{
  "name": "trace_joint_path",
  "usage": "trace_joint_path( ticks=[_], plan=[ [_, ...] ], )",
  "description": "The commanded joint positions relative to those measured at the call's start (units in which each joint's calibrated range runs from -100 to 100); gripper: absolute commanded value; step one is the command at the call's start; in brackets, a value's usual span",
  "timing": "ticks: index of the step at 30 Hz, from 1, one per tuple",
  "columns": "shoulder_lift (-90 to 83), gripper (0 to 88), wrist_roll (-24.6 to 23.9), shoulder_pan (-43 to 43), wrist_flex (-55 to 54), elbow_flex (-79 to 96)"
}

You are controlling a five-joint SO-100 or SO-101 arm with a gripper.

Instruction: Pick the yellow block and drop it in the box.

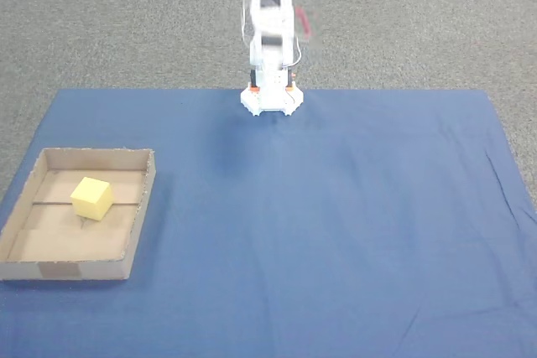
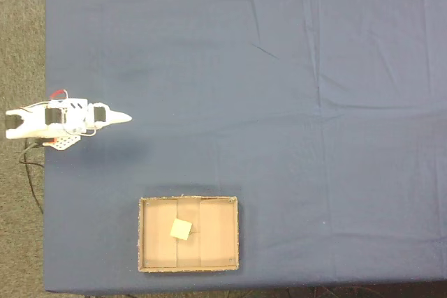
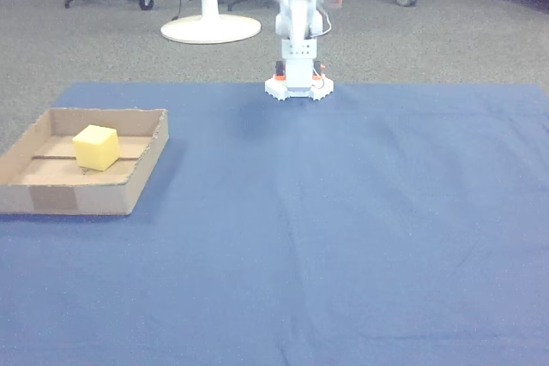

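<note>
Matte yellow block inside shallow cardboard box, fingers pinched together, empty

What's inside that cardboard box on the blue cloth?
A single yellow block sits inside the box, on its brown floor over the seam line. The floor directly beneath the block is covered, so that part cannot be seen. Nothing else lies in there.

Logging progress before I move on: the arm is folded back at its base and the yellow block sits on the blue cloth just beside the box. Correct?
Not quite. The yellow block is inside the box, resting on its floor near the seam, not on the cloth beside it; a fixed view from above shows this plainly. The arm is indeed folded back at its base.
</note>
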Motion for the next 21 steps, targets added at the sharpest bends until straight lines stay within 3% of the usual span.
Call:
trace_joint_path(
  ticks=[1, 4, 9, 13, 21],
  plan=[
    [-7.19, 0.5, -2.64, -0.23, -0.88, 15.96],
    [-7.19, 1.3, -0.49, -0.07, -9.56, 27.18],
    [-7.19, 0.2, -0.44, -0.07, -9.23, 27.18],
    [-7.27, 0.2, -3.08, 1.03, -9.15, 27.18],
    [-7.27, 0.2, -1.95, 0.08, -9.23, 27.18]
  ],
)
